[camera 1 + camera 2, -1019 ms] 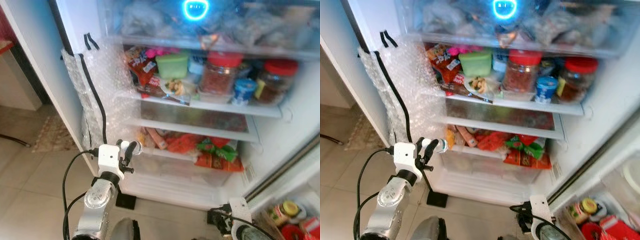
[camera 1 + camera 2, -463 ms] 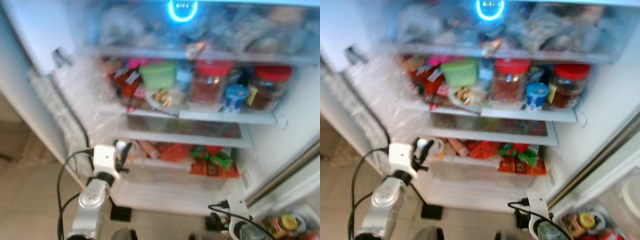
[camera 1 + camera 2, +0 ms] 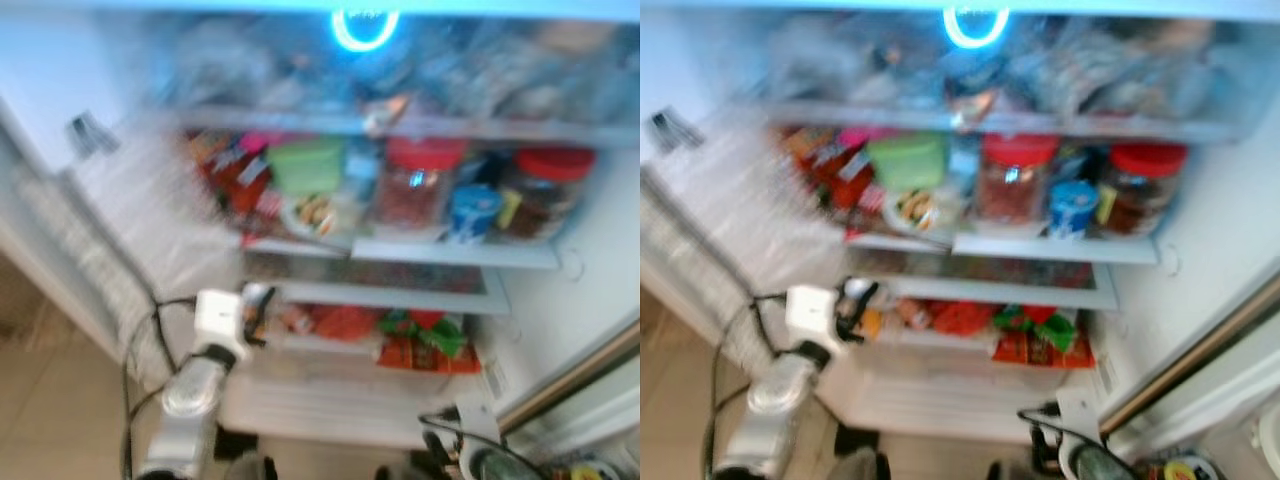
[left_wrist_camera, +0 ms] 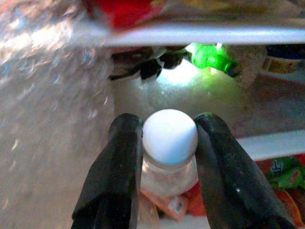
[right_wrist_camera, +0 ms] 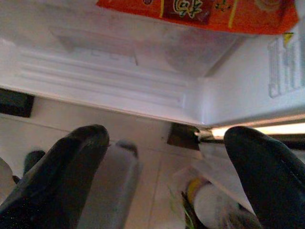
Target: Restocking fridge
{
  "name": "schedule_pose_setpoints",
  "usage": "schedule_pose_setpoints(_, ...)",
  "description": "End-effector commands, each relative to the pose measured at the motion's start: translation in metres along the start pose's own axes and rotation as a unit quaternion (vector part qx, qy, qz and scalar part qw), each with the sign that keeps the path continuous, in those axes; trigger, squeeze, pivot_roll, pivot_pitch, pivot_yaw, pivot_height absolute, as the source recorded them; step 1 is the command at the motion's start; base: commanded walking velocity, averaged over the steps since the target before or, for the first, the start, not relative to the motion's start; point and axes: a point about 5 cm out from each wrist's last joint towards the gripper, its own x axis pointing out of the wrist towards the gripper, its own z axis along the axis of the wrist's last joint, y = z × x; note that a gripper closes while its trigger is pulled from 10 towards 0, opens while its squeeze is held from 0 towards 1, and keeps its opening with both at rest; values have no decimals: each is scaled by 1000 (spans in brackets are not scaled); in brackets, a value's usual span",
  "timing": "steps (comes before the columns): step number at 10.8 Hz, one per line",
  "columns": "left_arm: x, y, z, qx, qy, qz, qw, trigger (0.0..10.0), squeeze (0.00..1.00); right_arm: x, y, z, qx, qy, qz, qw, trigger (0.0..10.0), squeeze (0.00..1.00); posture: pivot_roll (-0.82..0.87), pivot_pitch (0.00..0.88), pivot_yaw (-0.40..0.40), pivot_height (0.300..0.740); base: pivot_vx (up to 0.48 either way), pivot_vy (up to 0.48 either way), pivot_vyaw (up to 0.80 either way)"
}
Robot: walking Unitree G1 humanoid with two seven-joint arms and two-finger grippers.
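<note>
At the far left, bubble wrap [image 3: 150,230] hangs over the fridge's [image 3: 590,300] left inner wall, blurred in the head views. Just right of it, the left gripper [image 4: 167,143] is raised in front of the lower shelf's left end, its two black fingers [image 4: 116,167] pinched on either side of a small clear bottle with a white cap [image 4: 169,137]; the cap sits between the fingertips and the bottle's body hangs below them. In the head views the same bottle [image 3: 258,297] shows as a pale spot at the gripper's tip, at the front edge of the lower shelf beside orange and red packets [image 3: 340,322]. Two shelves higher, moving rightward, stand a green lidded container [image 3: 306,165], a red-lidded jar [image 3: 415,185], a small blue tub [image 3: 472,212] and a second red-lidded jar [image 3: 545,195]. A blue ring light [image 3: 364,30] glows at the top centre over a compartment of frosted bags. Green and red snack packets [image 3: 430,340] lie toward the right of the lower shelf, above the white drawer front [image 3: 340,395]. At the lower right, the right gripper [image 5: 176,157] hangs low near the fridge's base and the tiled floor [image 5: 157,176], its fingers [image 5: 71,162] spread wide apart with nothing between them.
</note>
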Motion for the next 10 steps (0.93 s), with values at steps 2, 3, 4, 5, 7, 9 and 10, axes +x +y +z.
schedule_pose_setpoints(2,5,-9,6,-7,-15,-16,1000,10000,0,-2,-4,-6,5,8,-5,1000,10000,0,-13,55,0,655,302,0,0)
schedule_pose_setpoints(3,5,-10,8,-6,-20,-18,1000,10000,0,-2,-4,-6,6,8,-6,1000,10000,0,-11,56,-1,655,296,0,0)
schedule_pose_setpoints(4,4,-8,6,-4,-19,-15,1000,10000,0,-2,-4,-6,8,8,-7,1000,10000,0,-11,56,-1,655,0,0,0)
schedule_pose_setpoints(5,3,-5,2,-2,-16,-11,1000,10000,0,-2,-4,-6,7,8,-6,1000,10000,0,-13,58,-5,655,0,0,0)
schedule_pose_setpoints(7,0,-1,-6,-7,-11,-5,1000,10000,0,-2,-4,-6,8,6,-5,1000,10000,0,-15,58,-5,655,0,0,0)
schedule_pose_setpoints(9,-1,5,-11,0,-10,1,1000,10000,0,-2,-4,-5,7,6,-3,1000,10000,0,-17,63,-13,655,0,0,0)
schedule_pose_setpoints(10,-1,5,-14,-1,-7,0,1000,10000,0,-2,-5,-5,6,7,-3,1000,10000,0,-19,64,-14,655,0,0,0)
